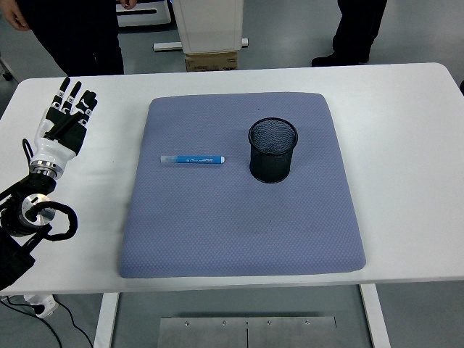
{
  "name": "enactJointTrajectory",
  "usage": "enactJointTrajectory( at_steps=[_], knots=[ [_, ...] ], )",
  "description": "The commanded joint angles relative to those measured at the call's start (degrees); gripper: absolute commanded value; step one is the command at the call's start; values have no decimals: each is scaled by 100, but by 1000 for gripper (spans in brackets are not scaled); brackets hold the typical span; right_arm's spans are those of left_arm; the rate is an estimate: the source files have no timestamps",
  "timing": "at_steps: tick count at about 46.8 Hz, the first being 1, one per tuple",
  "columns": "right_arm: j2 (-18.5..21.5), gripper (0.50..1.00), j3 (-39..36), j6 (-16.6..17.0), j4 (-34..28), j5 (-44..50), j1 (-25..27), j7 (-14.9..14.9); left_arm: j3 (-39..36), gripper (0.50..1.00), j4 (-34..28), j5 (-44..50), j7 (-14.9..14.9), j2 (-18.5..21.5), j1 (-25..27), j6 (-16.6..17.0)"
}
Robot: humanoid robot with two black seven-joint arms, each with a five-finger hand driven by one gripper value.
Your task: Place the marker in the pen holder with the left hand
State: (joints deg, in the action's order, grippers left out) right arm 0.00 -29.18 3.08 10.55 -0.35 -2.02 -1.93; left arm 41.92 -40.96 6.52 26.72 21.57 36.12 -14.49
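A blue marker (pixel 192 159) with a clear cap end lies flat on the blue-grey mat (pixel 239 232), pointing left to right. To its right, a black mesh pen holder (pixel 272 149) stands upright on the mat, with nothing visible inside. My left hand (pixel 67 110) hovers over the white table at the far left, well left of the mat and marker. Its fingers are stretched out straight and hold nothing. The right arm does not show.
The white table (pixel 406 145) extends right of the mat. Beyond the far edge stand two people, seen as dark legs (pixel 80 36), and a cardboard box (pixel 212 61) under a white stand. Cables (pixel 51 221) hang by my left forearm.
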Motion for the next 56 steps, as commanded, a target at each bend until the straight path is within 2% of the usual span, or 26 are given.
enactJointTrajectory(
  at_steps=[1, 9, 27, 39, 52, 56],
  knots=[
    [0, 1000, 0, 0, 0, 0, 0, 0, 0, 1000, 9, -2, 0, -13, 0, 51],
    [0, 1000, 0, 0, 0, 0, 0, 0, 0, 1000, 17, 7, 0, -22, 0, 148],
    [0, 1000, 0, 0, 0, 0, 0, 0, 0, 1000, 9, 59, -35, -22, 9, 122],
    [0, 1000, 0, 0, 0, 0, 0, 0, 35, 1000, 0, 543, -35, -66, 17, 157],
    [0, 1000, 0, 0, 0, 0, 0, 0, 0, 1000, 9, 394, -35, 57, 185, 271],
    [0, 1000, 0, 0, 0, 0, 0, 0, -35, 1000, 9, 376, -44, 224, 176, 306]
  ],
)
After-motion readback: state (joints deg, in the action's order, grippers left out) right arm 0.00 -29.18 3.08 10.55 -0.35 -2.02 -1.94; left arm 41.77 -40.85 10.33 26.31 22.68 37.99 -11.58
